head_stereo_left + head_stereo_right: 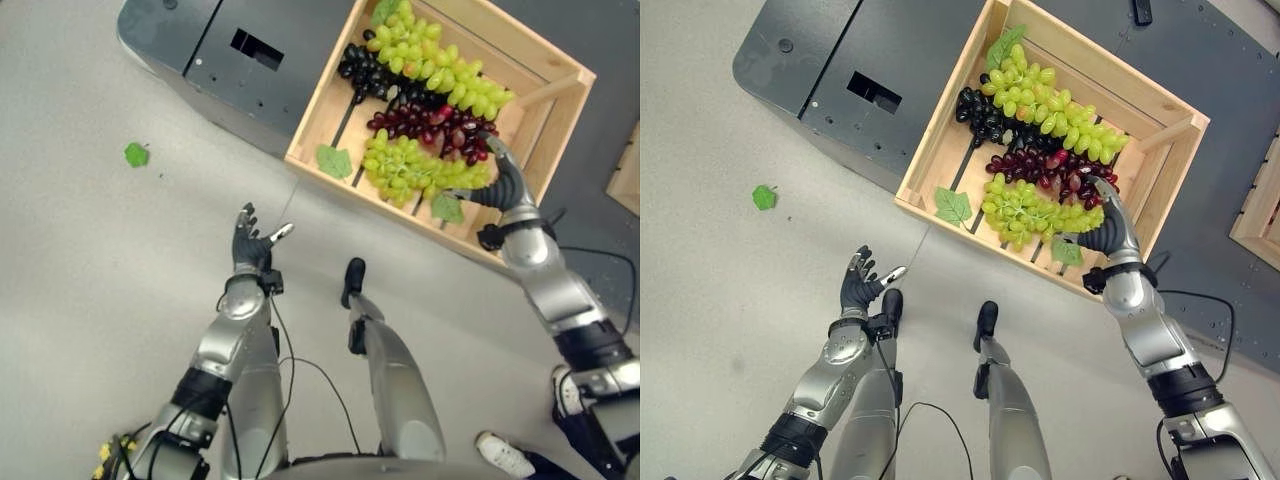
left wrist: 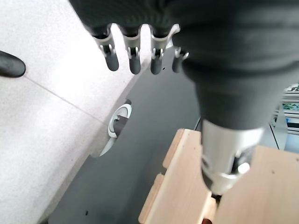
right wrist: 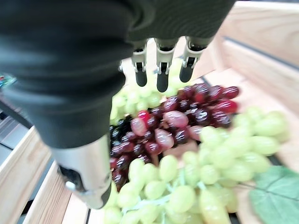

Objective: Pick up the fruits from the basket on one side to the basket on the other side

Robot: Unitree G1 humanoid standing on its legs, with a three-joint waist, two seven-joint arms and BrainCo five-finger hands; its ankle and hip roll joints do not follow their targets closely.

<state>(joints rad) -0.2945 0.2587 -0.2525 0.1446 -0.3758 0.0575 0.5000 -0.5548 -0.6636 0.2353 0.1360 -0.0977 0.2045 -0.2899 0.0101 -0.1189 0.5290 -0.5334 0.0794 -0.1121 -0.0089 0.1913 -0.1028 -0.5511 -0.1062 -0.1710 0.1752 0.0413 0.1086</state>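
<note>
- the floor (image 1: 80,300) is pale grey and speckled; a dark grey metal platform (image 1: 820,70) with a rectangular slot lies across the far side of it.
- a small green leaf (image 1: 136,154) lies loose on the floor at far left, well apart from everything else.
- the left hand (image 1: 858,283) hangs over bare floor, near side of the platform edge, fingers relaxed and spread, thumb out, holding nothing.
- the wooden crate (image 1: 330,95) sits on the platform, tilted in the view, with slatted bottom and a corner brace.
- inside it lie a black grape bunch (image 1: 362,70) at the far left corner, a long green grape bunch (image 1: 1050,105) along the far side, a red grape bunch (image 1: 425,122) in the middle, and a second green bunch (image 1: 1025,212) along the near side, with leaves (image 1: 952,205) at its ends.
- the right hand (image 1: 500,180) reaches over the near right part of the crate, fingers straight and open above the red grape bunch and the near green one, gripping nothing.
- a second wooden crate's edge (image 1: 1260,215) shows at far right.
- the right wrist view brings the red grape bunch close, just past the fingertips (image 3: 162,81); the left wrist view shows a round fitting (image 2: 119,123) at the platform edge.
</note>
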